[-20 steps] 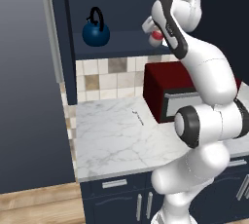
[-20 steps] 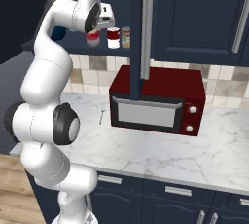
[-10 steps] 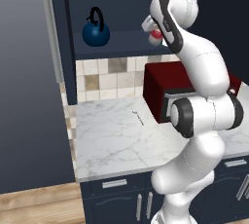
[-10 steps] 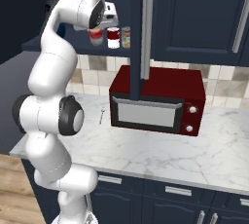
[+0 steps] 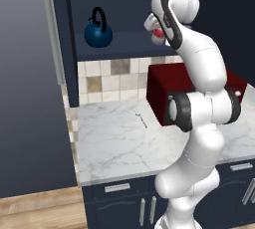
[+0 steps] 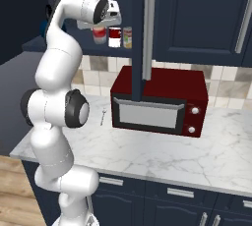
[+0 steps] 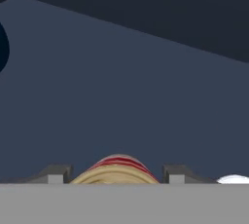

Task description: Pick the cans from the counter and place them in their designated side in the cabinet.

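Your gripper (image 7: 116, 174) is clamped on the red-banded can (image 7: 116, 167) over the cabinet (image 7: 146, 96) shelf. Lower it flat beside the red-and-white can (image 6: 114, 37) before letting go.

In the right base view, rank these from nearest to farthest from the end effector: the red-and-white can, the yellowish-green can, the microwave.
1. red-and-white can: on the cabinet shelf, just right of the end effector, which grips another can.
2. yellowish-green can: same shelf, one place further right.
3. microwave: down on the counter, below and to the right.
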You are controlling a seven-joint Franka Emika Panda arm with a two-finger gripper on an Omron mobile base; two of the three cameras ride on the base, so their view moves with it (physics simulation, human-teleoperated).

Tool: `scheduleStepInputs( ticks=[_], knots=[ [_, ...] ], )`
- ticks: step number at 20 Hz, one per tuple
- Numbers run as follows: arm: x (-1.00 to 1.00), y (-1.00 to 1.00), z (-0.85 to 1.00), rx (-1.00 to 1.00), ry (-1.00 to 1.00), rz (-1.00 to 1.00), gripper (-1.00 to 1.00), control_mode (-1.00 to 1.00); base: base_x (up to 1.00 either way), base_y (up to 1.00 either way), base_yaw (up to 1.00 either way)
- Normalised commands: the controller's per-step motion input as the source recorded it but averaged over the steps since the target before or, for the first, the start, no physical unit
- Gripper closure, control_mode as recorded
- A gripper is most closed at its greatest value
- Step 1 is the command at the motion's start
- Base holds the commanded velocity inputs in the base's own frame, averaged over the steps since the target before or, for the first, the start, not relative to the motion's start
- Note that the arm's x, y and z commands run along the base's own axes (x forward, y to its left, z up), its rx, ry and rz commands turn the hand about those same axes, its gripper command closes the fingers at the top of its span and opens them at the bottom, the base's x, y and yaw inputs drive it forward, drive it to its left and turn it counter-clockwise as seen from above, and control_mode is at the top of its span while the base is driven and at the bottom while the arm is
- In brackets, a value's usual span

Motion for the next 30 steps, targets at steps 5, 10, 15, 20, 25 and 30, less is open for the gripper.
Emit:
scheduleStepInputs(
  ticks=[5, 10, 15, 20, 25, 30],
  knots=[
    [0.11, -0.07, 0.0, -0.02, 0.06, 0.02, 1.0, -1.0, 0.0, 0.0, 0.0],
    [0.0, -0.02, -0.01, -0.02, 0.06, 0.01, -1.0, -1.0, 0.0, 0.0, 0.0],
    [-0.05, 0.0, 0.0, -0.02, 0.03, 0.01, -1.0, -1.0, 0.0, 0.0, 0.0],
    [-0.04, 0.0, 0.0, -0.02, 0.01, 0.02, -1.0, -1.0, 0.0, 0.0, 0.0],
    [-0.17, 0.0, 0.0, -0.02, 0.0, 0.04, -1.0, -1.0, 0.0, 0.0, 0.0],
    [-0.47, 0.06, 0.0, -0.02, -0.01, 0.07, -1.0, -1.0, 0.0, 0.0, 0.0]
  ],
)
